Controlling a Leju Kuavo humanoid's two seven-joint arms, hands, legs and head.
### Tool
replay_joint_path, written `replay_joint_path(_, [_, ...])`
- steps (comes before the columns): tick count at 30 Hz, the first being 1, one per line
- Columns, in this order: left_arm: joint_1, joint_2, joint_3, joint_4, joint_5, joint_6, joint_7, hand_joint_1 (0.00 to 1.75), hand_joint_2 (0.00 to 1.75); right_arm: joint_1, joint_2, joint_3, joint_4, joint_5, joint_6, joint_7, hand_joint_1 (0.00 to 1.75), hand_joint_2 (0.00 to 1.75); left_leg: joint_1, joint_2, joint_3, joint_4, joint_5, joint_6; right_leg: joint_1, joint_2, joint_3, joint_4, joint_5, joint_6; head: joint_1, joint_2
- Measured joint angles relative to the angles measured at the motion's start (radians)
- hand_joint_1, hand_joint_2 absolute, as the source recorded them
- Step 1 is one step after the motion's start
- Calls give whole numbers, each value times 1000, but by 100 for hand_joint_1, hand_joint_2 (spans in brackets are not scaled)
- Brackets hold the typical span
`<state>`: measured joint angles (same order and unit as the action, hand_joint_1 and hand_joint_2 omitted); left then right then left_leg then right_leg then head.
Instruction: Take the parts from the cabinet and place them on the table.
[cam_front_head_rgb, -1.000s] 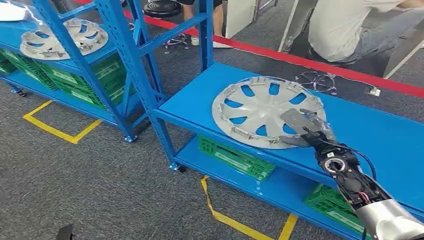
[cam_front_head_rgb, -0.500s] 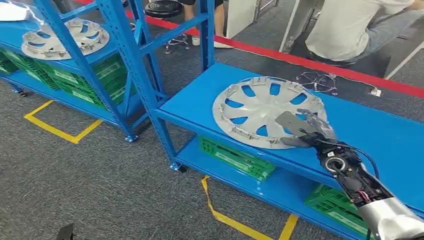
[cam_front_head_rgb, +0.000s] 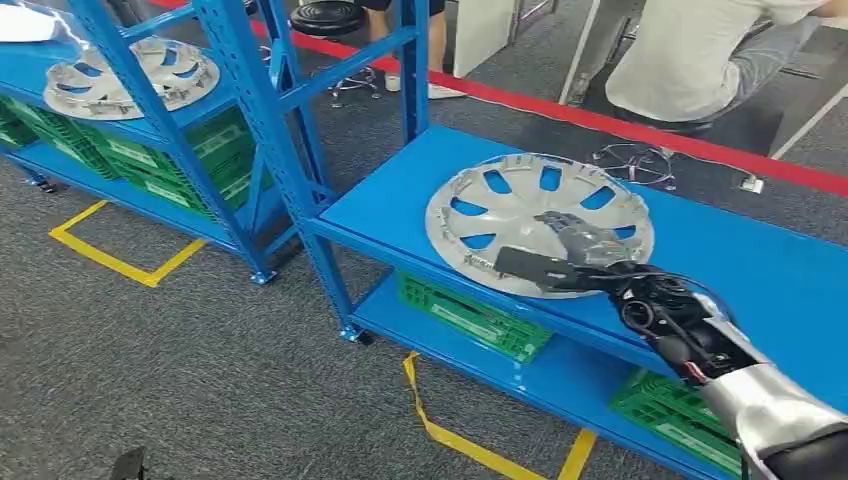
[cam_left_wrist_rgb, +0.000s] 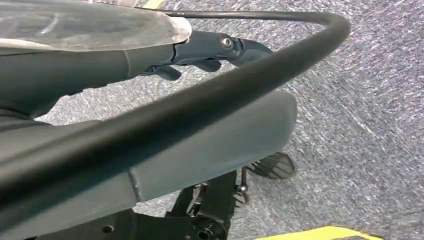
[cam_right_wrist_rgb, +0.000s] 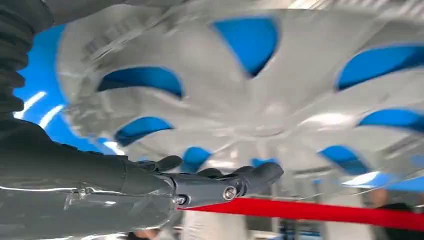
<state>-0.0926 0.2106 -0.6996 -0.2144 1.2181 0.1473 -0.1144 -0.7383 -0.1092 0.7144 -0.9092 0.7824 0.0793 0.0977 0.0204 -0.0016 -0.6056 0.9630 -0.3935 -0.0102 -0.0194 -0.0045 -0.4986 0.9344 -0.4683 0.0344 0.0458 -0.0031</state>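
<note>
Hubcap (cam_front_head_rgb: 535, 222), silver plastic, spoked with oval cut-outs: lies flat on the blue counter (cam_front_head_rgb: 760, 270), centre right of the head view, near the front edge. The right wrist view shows its face close up (cam_right_wrist_rgb: 240, 85), blurred, with blue showing through the openings.

Right hand (cam_front_head_rgb: 560, 255): reaches in from the lower right of the head view and lies over the near part of the hubcap, fingers (cam_right_wrist_rgb: 250, 180) stretched out and holding nothing; whether they touch the surface cannot be told.

Left hand (cam_left_wrist_rgb: 205, 50): hangs over grey carpet, fingers loosely curled; whether it is spread or pressed together cannot be told.

Second hubcap (cam_front_head_rgb: 130, 75): same type, on a shelf of the blue cabinet (cam_front_head_rgb: 250, 110), upper left of the head view.

Green crates (cam_front_head_rgb: 470, 315): on the lower shelves.

Red floor line (cam_front_head_rgb: 620, 125) and yellow floor tape (cam_front_head_rgb: 110, 260): on the carpet.

Person in a white shirt (cam_front_head_rgb: 690, 60): seated, upper right.
</note>
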Motion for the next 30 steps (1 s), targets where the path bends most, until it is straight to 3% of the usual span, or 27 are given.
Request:
replay_joint_path(7, [0,1,0,0,8,6,-1,0,0,-31,52,63,80,5,-5,-63,0,175,0,0,0,0,0,0,0,0,0,0,0,0,-1,0])
replay_joint_path(12, [0,1,0,0,14,9,-1,0,0,-39,76,88,121,6,-5,-68,0,175,0,-1,0,0,0,0,0,0,0,0,0,-1,0,0])
replay_joint_path(30, [1,6,0,0,-17,-10,-7,0,0,-16,63,108,194,-39,-15,-56,0,175,0,0,1,0,0,0,0,0,-1,0,0,-1,1,0])
